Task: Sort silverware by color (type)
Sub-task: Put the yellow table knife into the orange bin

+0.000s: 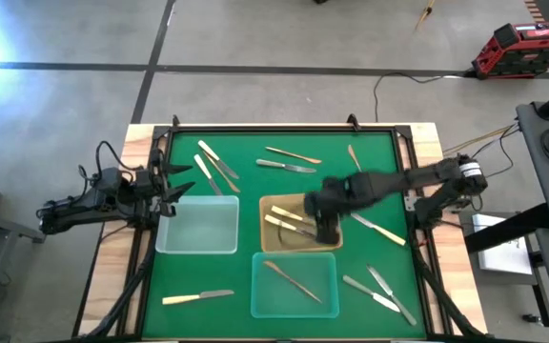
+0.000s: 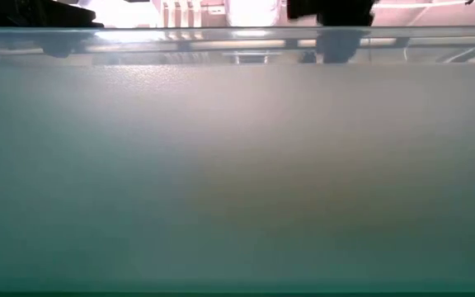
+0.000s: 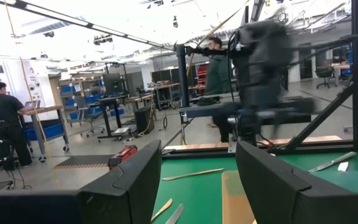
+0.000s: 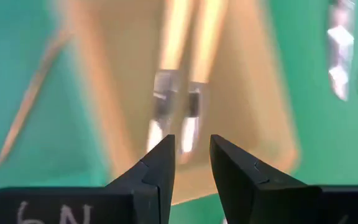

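Now over the tan tray (image 1: 273, 207) at mid-table: right gripper (image 1: 327, 232), fingers (image 4: 160, 163) slightly apart and clamped on nothing, two cream-handled pieces (image 4: 188, 74) lying side by side in the tray just beyond the tips. Parked at the table's left edge beside the clear tray (image 1: 198, 226): left gripper (image 1: 172, 187), jaws wide, empty. Scattered across the green mat (image 1: 255, 152): remaining silverware, one gold piece (image 1: 294, 281) in the near tray (image 1: 324, 303).

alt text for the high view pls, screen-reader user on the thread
Overhead view of a green table: the right gripper, jaws slightly apart, hangs over a tan tray holding cream-handled cutlery. The left gripper, open, waits at the table's left edge beside an empty translucent tray; a gold piece lies in a third tray, with other silverware scattered around.
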Tool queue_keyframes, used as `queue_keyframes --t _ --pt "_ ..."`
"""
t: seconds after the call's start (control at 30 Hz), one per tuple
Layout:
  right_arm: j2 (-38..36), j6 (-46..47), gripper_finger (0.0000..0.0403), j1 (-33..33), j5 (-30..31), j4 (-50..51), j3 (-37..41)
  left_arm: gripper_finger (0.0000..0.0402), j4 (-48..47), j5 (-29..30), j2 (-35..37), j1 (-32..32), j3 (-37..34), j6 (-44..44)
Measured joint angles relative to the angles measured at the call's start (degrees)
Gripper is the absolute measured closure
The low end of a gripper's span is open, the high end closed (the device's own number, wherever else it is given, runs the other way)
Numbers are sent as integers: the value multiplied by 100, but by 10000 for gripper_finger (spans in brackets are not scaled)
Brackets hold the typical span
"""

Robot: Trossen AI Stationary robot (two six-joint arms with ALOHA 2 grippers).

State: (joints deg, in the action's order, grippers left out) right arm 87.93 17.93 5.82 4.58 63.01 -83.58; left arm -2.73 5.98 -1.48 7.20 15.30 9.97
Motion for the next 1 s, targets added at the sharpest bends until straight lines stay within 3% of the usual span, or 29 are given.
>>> queue_keyframes --t 0.23,0.47,0.67,0.8,1.0 --pt "-48 334 309 -1897 23 755 661 209 1 2 0 0 1 -2" --pt "-360 408 309 -3073 -115 603 1622 209 1 -1 0 0 1 1" --pt "-709 864 309 -3251 -855 205 2461 209 -1 1 0 2 1 -1" --pt "-1010 1154 309 -3030 -1639 223 2920 209 -1 2 0 2 1 -1" --pt "-1584 1546 309 -2631 -2354 421 3349 209 -1 -1 0 2 1 -2"
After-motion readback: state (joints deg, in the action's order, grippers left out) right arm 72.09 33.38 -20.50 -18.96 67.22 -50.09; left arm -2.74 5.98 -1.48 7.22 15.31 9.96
